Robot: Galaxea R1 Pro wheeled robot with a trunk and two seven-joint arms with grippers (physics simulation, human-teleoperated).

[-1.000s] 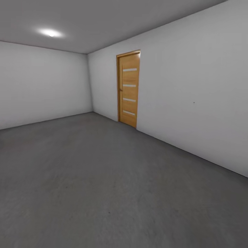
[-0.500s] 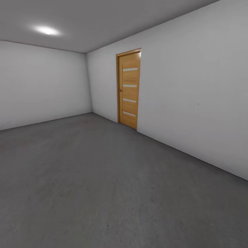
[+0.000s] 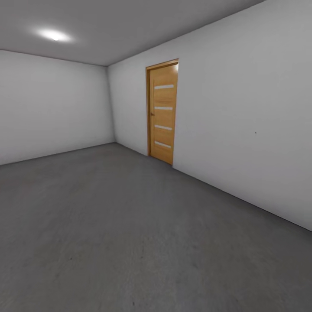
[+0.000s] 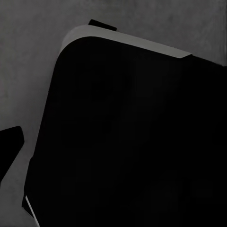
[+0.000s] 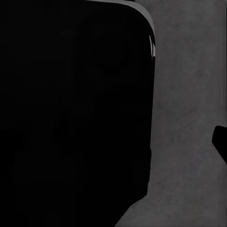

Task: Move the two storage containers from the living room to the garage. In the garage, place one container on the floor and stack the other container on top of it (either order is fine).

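Close under the left wrist camera a large black rounded body with a pale edge blocks most of the picture, with mottled dark grey concrete floor showing beside and beyond it. A small black tip pokes in at one side, but whether it belongs to the left gripper is unclear, so how those jaws stand cannot be told. Under the right wrist camera a similar black rounded mass covers most of the frame, the same grey concrete lies past it, and a sliver of black sits at the far edge; how the right jaws stand cannot be told either.

From the head, the rough dark grey floor of the garage spreads away from the robot. Further on, plain light-grey walls meet in a corner: the right wall runs off into the distance and the back wall closes the room. Set in the right wall near that corner stands a closed honey-brown wooden door with four pale horizontal slits. A ceiling light glows overhead at the far left.
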